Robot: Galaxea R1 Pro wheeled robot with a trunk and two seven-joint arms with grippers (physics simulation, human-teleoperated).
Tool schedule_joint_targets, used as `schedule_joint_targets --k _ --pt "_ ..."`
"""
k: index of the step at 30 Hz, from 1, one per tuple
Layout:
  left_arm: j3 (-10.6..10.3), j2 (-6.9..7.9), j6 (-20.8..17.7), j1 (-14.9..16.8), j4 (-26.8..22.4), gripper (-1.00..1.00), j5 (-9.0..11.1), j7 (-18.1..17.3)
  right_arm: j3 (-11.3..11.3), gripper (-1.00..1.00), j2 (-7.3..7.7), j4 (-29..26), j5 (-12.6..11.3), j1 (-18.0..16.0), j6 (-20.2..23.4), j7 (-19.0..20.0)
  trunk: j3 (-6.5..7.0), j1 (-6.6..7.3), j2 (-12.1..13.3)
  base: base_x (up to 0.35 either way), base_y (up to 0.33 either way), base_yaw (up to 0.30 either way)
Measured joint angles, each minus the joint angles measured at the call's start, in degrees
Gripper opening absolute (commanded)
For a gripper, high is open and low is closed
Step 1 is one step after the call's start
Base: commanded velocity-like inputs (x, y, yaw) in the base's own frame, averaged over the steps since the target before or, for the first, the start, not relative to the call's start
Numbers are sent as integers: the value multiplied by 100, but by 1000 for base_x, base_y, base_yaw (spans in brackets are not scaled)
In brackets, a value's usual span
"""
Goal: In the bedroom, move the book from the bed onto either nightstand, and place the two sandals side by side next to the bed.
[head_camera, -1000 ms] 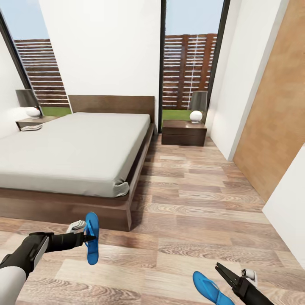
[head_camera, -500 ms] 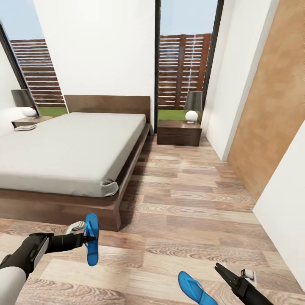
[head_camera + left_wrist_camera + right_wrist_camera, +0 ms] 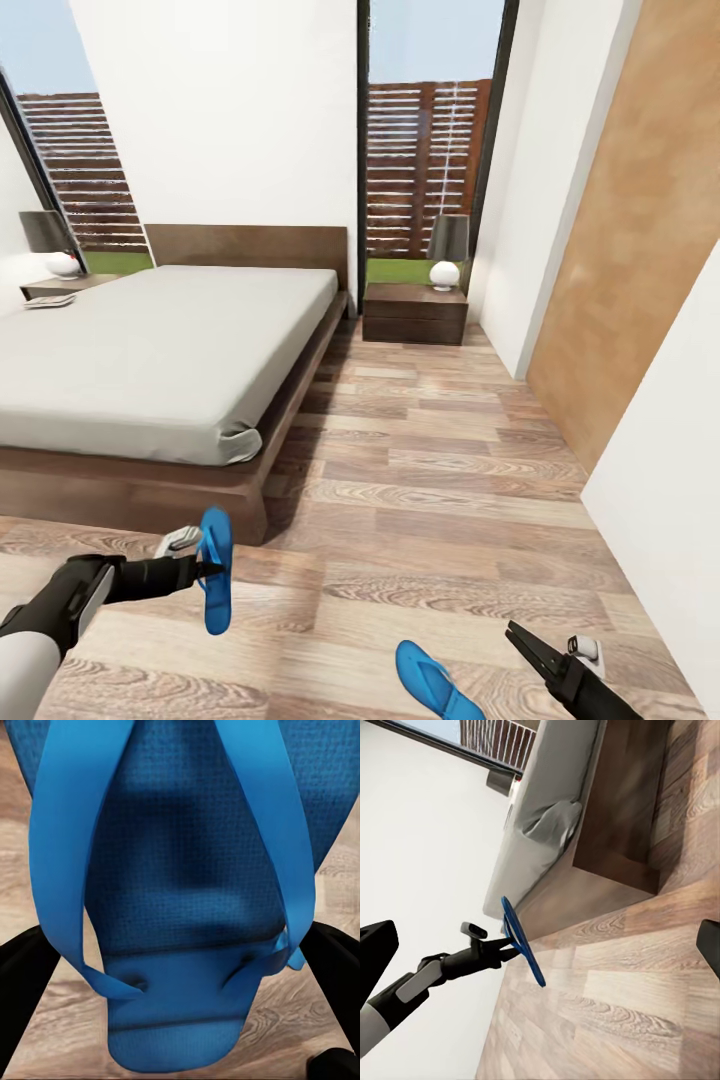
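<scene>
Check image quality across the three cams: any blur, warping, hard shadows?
Head view: sharp, wide-angle; window frames lean, soft shadow along the bed. Left wrist view: held sandal so close its upper part looks soft; weave texture still reads. Right wrist view: rolled sideways, bed frame slightly smeared, left gripper and sandal crisp against the white wall.

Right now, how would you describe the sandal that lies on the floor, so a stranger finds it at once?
Start at the bed, then look down its right side across the wood floor. The blue sandal lies flat there, near the right end effector; the other sandal is held in the air.
</scene>
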State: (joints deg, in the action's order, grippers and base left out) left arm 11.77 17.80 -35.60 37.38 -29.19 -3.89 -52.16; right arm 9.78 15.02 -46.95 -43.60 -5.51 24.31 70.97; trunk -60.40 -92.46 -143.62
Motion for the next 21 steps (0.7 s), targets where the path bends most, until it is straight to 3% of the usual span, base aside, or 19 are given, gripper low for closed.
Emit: schedule_joint_targets --k 5,11,15,21 --pt "18 97 39 -10 285 -100 45 -74 -11 100 0 0 7 0 6 -4 0 0 0 0 -18 0" --pt "58 257 505 -14 936 -100 222 -495 -18 100 0 -1 12 0 9 -5 0 0 0 0 -4 0" --pt "155 373 857 -14 1442 -100 493 -803 -20 100 0 0 12 0 9 -5 0 0 0 0 0 0" --pt "234 499 1124 -15 2049 -100 906 -894 -20 100 0 1 12 0 9 -2 0 0 0 0 0 0"
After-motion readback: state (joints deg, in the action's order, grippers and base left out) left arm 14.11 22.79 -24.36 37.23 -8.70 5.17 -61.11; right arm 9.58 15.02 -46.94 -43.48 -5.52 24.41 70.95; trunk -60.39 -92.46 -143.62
